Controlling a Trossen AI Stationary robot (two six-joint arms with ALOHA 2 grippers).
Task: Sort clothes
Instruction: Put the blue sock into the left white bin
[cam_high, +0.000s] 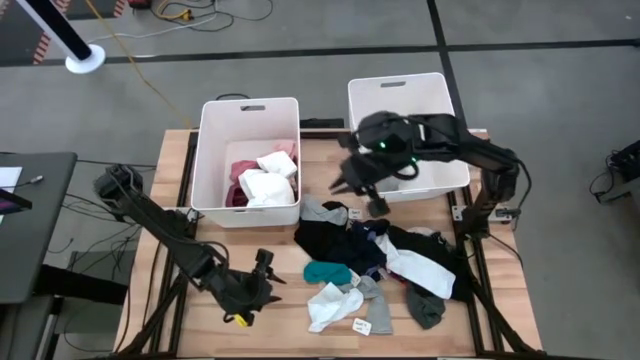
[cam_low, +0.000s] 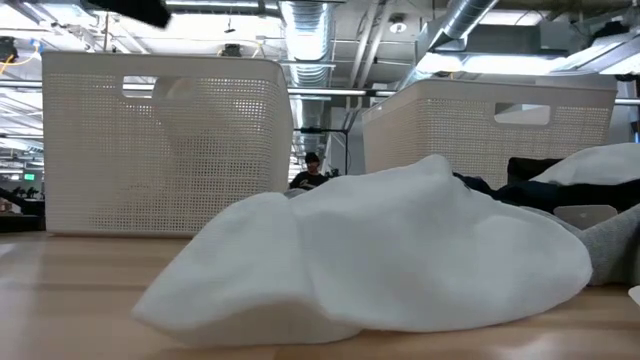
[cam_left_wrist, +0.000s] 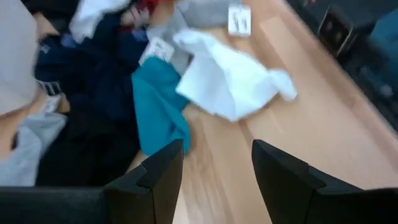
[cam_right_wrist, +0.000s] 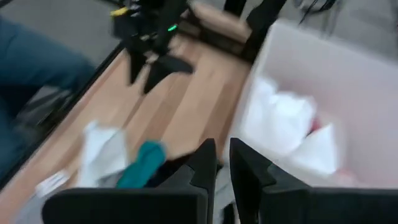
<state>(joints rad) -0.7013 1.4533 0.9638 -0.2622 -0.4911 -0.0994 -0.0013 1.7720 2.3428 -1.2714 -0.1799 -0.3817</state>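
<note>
High view shows our left gripper low over bare wood, fingers apart and empty, the clothes just ahead, likely lined up for the white garment. Our right gripper hangs above the pile's far edge, beside the left bin, fingers nearly together, holding nothing.
</note>
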